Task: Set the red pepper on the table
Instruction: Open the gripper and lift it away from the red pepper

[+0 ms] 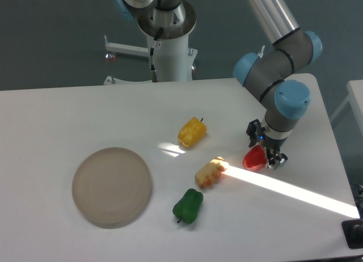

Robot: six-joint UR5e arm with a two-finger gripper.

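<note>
You are holding the small glossy bright-red toy bell pepper (254,158) in the black two-finger gripper (262,157), whose fingers are opening at the pepper's right side beneath the grey and blue arm (282,75). The pepper is sitting very low over the large flat white matte tabletop (68,112), well to the right of the round beige plate (112,186); whether its underside is already touching the surface cannot be told, since the gap is too small to read. Taking that plate as the landmark, the yellow toy pepper (191,131) is lying to its upper right, the green toy pepper (188,205) just off its lower right, and a pale yellow lumpy toy food piece (210,172) farther right, between the plate and the red pepper, near it but apart. A bright strip of sunlight (289,191) is running across the tabletop from that piece toward the far right corner. In my judgement the task is nearing release. The risks from here: if you are opening while the pepper is still clear of the surface, its rounded, lobed body could drop and roll toward the pale piece; if the fingers are dragging on withdrawal, the light pepper could tip or lift with them.
</note>
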